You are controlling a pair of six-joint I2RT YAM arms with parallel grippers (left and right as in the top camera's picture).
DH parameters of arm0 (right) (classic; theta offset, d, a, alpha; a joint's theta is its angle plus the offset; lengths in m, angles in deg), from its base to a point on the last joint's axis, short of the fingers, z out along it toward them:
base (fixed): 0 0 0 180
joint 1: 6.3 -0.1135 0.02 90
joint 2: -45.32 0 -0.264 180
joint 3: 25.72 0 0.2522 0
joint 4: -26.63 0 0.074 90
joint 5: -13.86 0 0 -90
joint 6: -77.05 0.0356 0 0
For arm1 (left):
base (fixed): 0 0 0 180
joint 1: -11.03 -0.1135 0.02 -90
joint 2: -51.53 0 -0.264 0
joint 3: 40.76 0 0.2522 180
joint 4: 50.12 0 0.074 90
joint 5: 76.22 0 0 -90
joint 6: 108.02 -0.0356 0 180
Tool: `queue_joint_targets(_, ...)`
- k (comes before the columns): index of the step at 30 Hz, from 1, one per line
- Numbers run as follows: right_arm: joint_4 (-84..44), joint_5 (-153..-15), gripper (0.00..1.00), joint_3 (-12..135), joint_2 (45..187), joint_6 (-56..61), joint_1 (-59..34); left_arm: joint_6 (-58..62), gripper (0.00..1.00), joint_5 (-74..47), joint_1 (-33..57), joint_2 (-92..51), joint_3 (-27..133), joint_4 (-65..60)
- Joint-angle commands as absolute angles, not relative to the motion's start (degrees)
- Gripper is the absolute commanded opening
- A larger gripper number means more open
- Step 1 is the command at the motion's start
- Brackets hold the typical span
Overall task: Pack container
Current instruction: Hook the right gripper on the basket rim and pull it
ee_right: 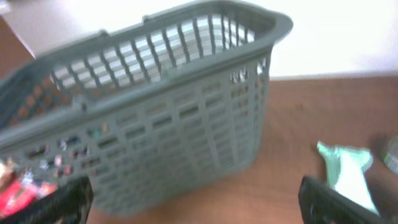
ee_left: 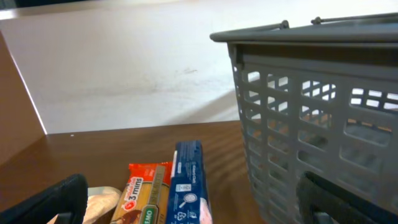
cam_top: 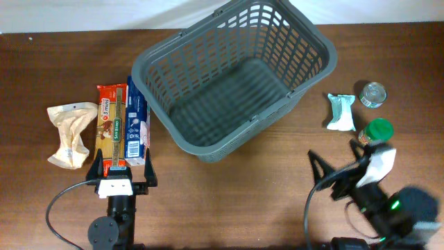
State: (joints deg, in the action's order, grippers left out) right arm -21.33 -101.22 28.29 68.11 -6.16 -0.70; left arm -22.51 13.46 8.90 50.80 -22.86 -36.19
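The large dark grey basket [cam_top: 232, 76] stands at the table's middle back, nothing inside; it also shows in the left wrist view [ee_left: 317, 99] and the right wrist view [ee_right: 155, 106]. Left of it lie a red pasta packet [cam_top: 112, 128], a blue packet [cam_top: 137, 119] and a beige bag [cam_top: 69, 133]. Right of it lie a pale green pouch [cam_top: 340, 111], a metal can [cam_top: 373, 94] and a green-lidded jar [cam_top: 379, 130]. My left gripper [cam_top: 120, 173] is open, just in front of the red and blue packets [ee_left: 186, 190]. My right gripper [cam_top: 334, 165] is open, empty, near the pouch [ee_right: 349, 171].
The brown table [cam_top: 236, 201] ends at a white surface along the back. The basket's front wall stands between the two arms. The right arm's body [cam_top: 395, 208] sits at the front right corner.
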Motion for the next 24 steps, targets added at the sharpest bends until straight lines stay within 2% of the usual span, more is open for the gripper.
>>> queue_joint_targets(1,-29.15,-100.04,0.99,47.68,83.93,-10.45,-0.28,-22.78,0.99,15.32,8.57,51.17,-21.27,-35.34)
queue_joint_targets(6,-41.44,-104.44,0.99,74.89,102.42,-9.27,-0.26,-22.76,0.99,15.3,8.57,51.17,-21.27,-32.59)
queue_joint_targets(8,-42.01,-106.25,0.99,85.99,110.03,-9.31,-0.28,-22.76,0.99,15.27,8.57,51.13,-21.27,-30.62)
queue_joint_targets(13,-42.95,-106.38,0.99,102.78,123.75,-9.24,-0.28,-22.76,0.99,15.08,8.57,51.15,-21.27,-25.94)
queue_joint_targets(19,-49.79,-106.36,0.99,117.11,139.32,-9.07,-0.28,-22.76,0.99,15.08,8.57,51.13,-21.27,-23.84)
queue_joint_targets(24,-52.56,-105.2,0.99,119.85,149.3,-12.15,-0.32,-22.76,0.99,15.08,8.57,51.15,-21.27,-19.01)
